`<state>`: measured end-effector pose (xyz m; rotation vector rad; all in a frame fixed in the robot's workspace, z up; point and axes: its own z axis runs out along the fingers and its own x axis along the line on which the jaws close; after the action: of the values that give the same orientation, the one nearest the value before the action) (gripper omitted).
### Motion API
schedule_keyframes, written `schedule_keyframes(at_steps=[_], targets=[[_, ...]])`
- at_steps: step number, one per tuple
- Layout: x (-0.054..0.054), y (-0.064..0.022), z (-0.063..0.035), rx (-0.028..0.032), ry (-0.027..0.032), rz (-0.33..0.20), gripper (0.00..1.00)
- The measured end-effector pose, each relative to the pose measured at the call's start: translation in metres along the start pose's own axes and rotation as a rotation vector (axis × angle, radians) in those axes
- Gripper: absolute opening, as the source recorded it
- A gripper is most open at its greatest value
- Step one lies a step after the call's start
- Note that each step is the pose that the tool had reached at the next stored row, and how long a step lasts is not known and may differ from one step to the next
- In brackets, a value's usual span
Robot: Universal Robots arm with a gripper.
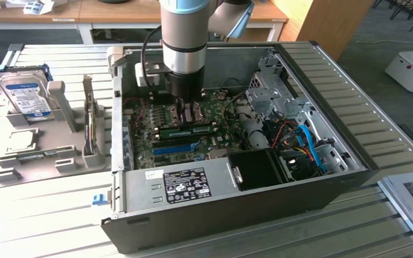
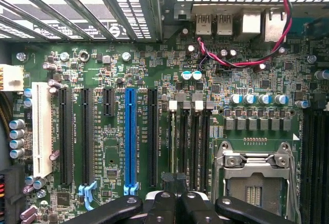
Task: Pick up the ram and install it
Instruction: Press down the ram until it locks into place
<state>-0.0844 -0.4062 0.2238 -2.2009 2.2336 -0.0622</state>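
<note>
The ram (image 1: 196, 130), a slim green stick with dark chips, stands on edge among the memory slots of the motherboard (image 1: 165, 151) inside the open PC case. My gripper (image 1: 185, 119) hangs straight over its middle, fingers together, tips down at its top edge. Whether they pinch the stick or only touch it I cannot tell. In the wrist view the gripper (image 2: 175, 198) is shut, its black fingers (image 2: 241, 208) meeting just over the row of memory slots (image 2: 186, 136). Nothing shows between them.
The case wall (image 1: 335, 107) and power supply (image 1: 185, 185) hem in the board. A blue card slot (image 2: 130, 131) and the CPU socket (image 2: 254, 178) flank the memory slots. On the exterior view's left a grey rack (image 1: 56, 156) holds a hard drive (image 1: 23, 97) and an upright card (image 1: 88, 129).
</note>
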Motion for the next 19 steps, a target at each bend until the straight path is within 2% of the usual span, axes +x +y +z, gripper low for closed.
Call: schedule_keyframes(at_steps=[19], targets=[[0.0,0.0002,0.0016,0.0024,0.0001,0.0,0.1]])
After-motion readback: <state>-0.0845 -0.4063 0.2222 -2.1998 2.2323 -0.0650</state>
